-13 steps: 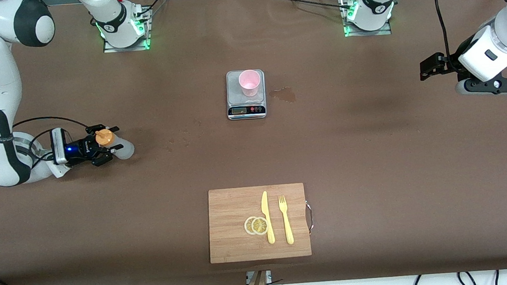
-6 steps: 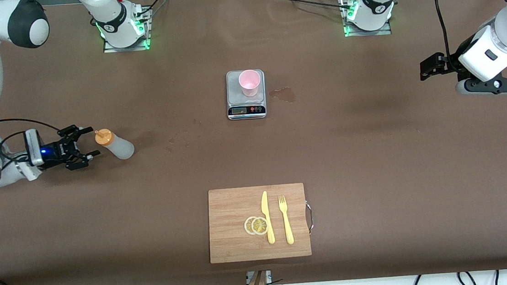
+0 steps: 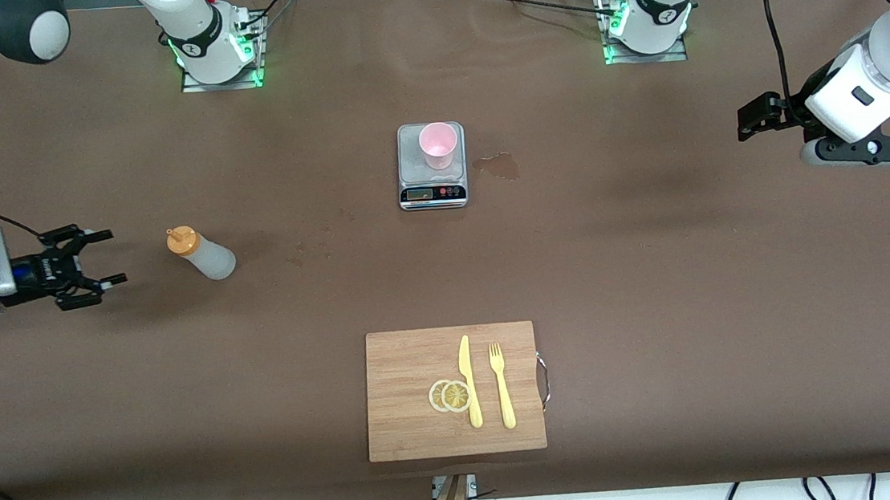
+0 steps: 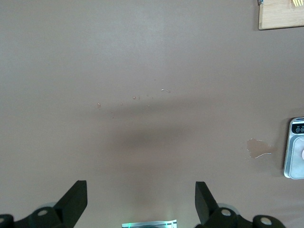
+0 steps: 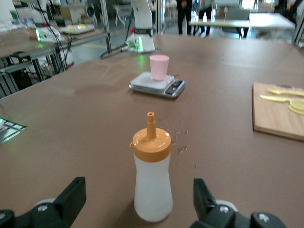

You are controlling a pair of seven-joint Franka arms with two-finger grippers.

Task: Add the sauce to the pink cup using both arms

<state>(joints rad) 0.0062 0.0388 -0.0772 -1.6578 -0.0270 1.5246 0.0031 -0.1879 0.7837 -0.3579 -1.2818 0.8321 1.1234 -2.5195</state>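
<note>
The sauce bottle [image 3: 201, 254], whitish with an orange nozzle cap, stands upright on the table toward the right arm's end. My right gripper [image 3: 109, 257] is moving up and back from it, open and empty, a short gap away. In the right wrist view the bottle [image 5: 152, 185] stands free ahead of the right gripper [image 5: 137, 192]. The pink cup [image 3: 438, 145] sits on a small grey scale [image 3: 433, 189] mid-table, also visible as the pink cup [image 5: 159, 66] farther off. My left gripper [image 3: 756, 118] waits in the air at the left arm's end, and the left gripper [image 4: 140, 194] is open over bare table.
A wooden cutting board [image 3: 407, 366] lies nearer the front camera, carrying a yellow knife [image 3: 468, 381], a yellow fork [image 3: 501, 386] and two lemon slices [image 3: 450, 395]. A wet stain [image 3: 498, 166] marks the table beside the scale.
My right gripper opened off the sauce bottle and drew back toward the right arm's end of the table. The bottle stayed standing. The left arm has not moved.
</note>
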